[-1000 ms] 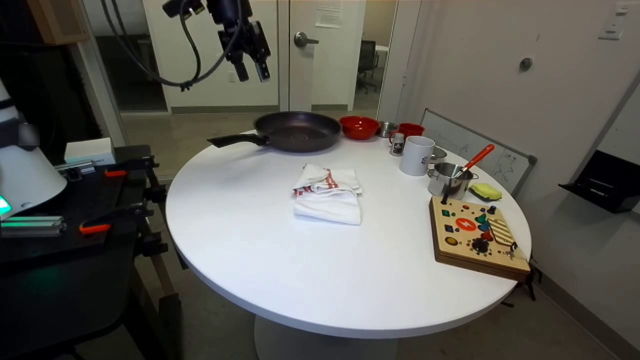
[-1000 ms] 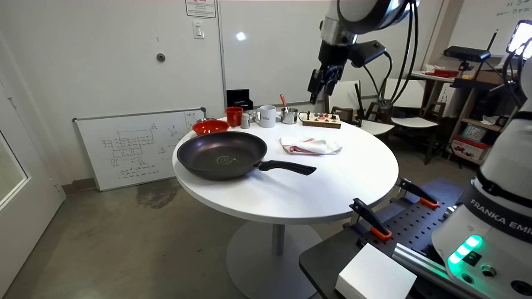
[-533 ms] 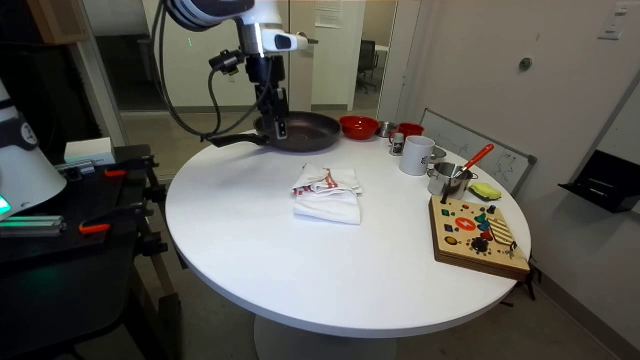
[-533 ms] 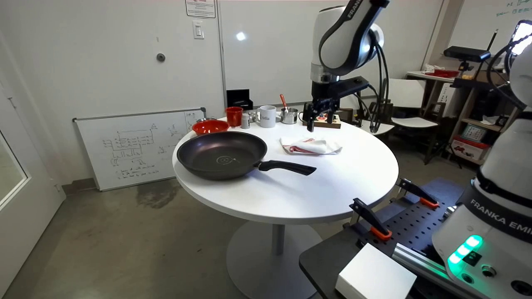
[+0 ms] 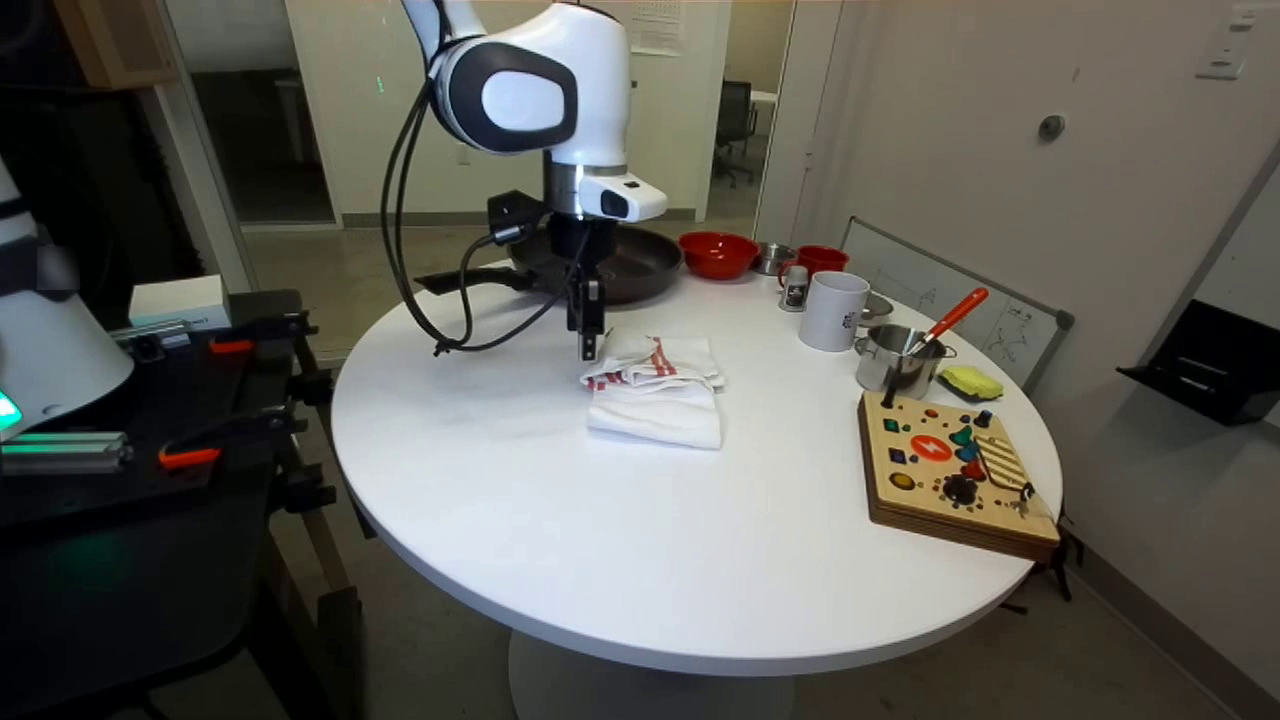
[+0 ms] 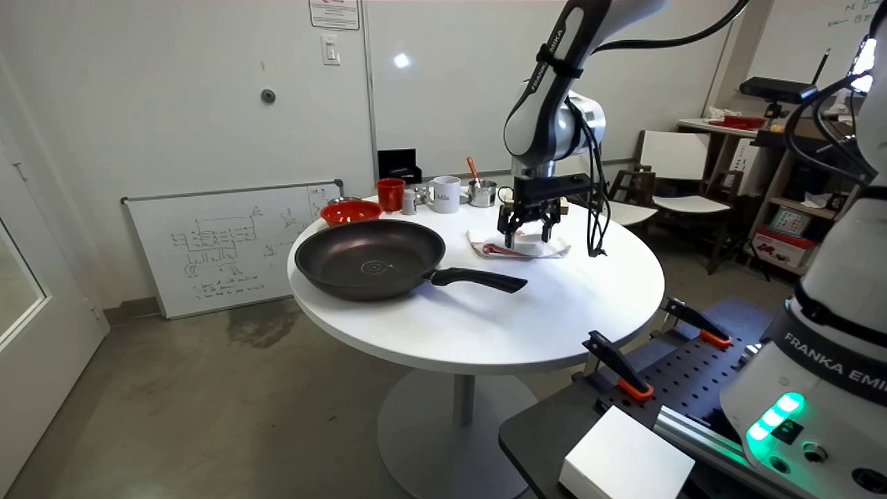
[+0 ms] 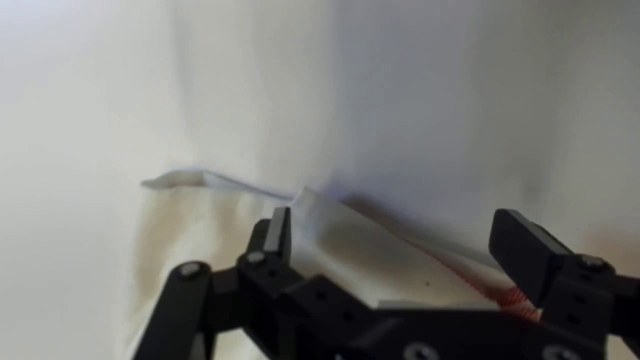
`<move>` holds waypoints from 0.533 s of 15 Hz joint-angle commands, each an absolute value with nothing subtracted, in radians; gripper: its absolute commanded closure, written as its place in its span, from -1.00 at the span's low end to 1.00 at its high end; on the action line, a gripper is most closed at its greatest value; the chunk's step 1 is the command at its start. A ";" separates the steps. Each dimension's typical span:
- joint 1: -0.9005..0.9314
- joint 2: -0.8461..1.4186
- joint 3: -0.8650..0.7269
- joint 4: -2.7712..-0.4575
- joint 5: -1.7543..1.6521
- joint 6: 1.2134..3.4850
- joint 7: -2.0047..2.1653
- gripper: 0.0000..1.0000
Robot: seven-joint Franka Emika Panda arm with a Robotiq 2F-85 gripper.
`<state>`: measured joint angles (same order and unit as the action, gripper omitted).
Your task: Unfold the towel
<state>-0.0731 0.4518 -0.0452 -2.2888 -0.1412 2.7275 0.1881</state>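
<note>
The white towel (image 5: pixel 655 415) with red stripes lies folded in layers on the round white table. In an exterior view, my gripper (image 6: pixel 528 240) points straight down at the towel, its fingers spread apart. The fingertips stand at the towel's edge nearer the robot base; whether they touch the cloth I cannot tell. Seen from the wrist, the jaws are wide apart, with a raised fold of the towel (image 7: pixel 370 250) and a strip of red weave showing between them. One fingertip (image 7: pixel 280 230) appears close beside that fold. Nothing is gripped.
A black frying pan (image 6: pixel 371 260) sits near the arm, its handle (image 6: pixel 478 278) reaching toward the robot side. Along the far rim stand a red bowl (image 5: pixel 718 255), a white mug (image 5: pixel 833 312), a steel pot (image 5: pixel 895 362) and a wooden switch board (image 5: pixel 955 475).
My gripper has come down from high above the table to the towel's edge, turning to point straight down. It has stayed open. The towel and the other objects have not visibly moved.
</note>
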 commanded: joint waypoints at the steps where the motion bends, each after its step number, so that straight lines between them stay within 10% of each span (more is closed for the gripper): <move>1: 0.043 0.432 -0.161 -2.237 -0.219 2.739 0.236 -1.00; 8: 0.004 0.438 -0.098 -2.182 -0.119 2.673 0.134 -1.00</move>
<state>0.0460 0.4366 -0.1459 -2.1911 -0.1872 2.7029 0.1959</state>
